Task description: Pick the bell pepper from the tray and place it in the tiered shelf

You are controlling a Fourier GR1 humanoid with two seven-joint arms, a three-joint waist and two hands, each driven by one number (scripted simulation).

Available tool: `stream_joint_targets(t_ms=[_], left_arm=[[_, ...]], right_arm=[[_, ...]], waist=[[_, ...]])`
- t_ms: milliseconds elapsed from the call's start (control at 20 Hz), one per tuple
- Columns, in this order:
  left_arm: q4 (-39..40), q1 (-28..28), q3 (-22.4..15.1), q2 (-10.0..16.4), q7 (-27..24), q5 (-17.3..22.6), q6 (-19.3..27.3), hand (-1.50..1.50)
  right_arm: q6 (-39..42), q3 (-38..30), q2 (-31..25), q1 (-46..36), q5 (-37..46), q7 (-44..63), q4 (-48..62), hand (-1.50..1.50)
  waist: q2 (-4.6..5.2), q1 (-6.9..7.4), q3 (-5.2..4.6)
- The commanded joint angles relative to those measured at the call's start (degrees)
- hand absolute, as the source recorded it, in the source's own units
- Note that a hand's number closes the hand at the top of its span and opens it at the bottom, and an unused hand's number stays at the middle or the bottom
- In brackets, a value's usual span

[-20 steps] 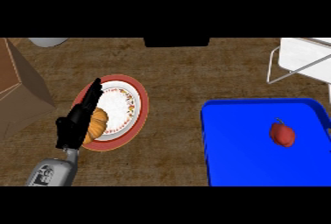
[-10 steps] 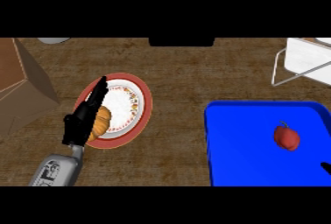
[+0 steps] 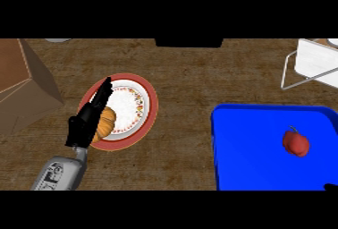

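A red bell pepper [image 3: 296, 142] lies on the right part of the blue tray [image 3: 244, 147], which fills the lower right of the head view. The white wire tiered shelf [image 3: 309, 63] stands at the upper right, cut by the view's edge. My left hand [image 3: 87, 120] rests open with straight fingers over the left side of a plate, far left of the pepper. Only a dark tip of my right hand [image 3: 329, 187] shows at the lower right edge, below and to the right of the pepper.
A red-rimmed patterned plate [image 3: 145, 105] holds a croissant [image 3: 105, 124], partly under my left hand. A brown box [image 3: 23, 85] stands at the far left. A dark object [image 3: 189, 42] sits at the top centre. Bare wooden counter lies between plate and tray.
The tray, pepper and shelf have shifted slightly right and down in the view. A tip of my right hand has come in at the lower right edge. The left hand stays over the plate.
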Motion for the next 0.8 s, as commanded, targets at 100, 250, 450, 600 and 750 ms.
stream_joint_targets(t_ms=[100,250,450,600,750], left_arm=[[-0.76,-0.68,0.20,0.33,0.68,0.45,-1.73,0.00],[0.46,-0.29,0.46,-0.84,-0.27,-0.92,-0.08,0.00],[-0.14,1.34,-0.34,-1.94,-0.46,-1.54,0.11,0.00],[2.05,0.06,1.37,-1.82,-1.47,-0.97,-0.30,0.00],[-2.88,2.36,1.37,-0.34,0.89,-0.61,-1.31,0.00]], right_arm=[[11.18,7.22,-2.79,-11.16,8.63,23.87,-3.61,-1.50],[15.04,11.82,0.29,-17.52,12.02,29.92,-5.46,-1.50],[15.44,14.20,5.03,-22.32,16.73,30.08,-0.33,-1.50],[19.46,14.74,6.93,-24.25,20.06,33.96,-4.88,-1.50],[18.51,15.59,9.77,-22.90,23.96,30.45,0.12,-1.50]], waist=[[-0.10,0.78,0.19],[-0.29,-0.03,0.25],[-0.33,-0.11,0.28],[-0.43,-0.89,0.24],[-0.55,-0.61,0.30]])
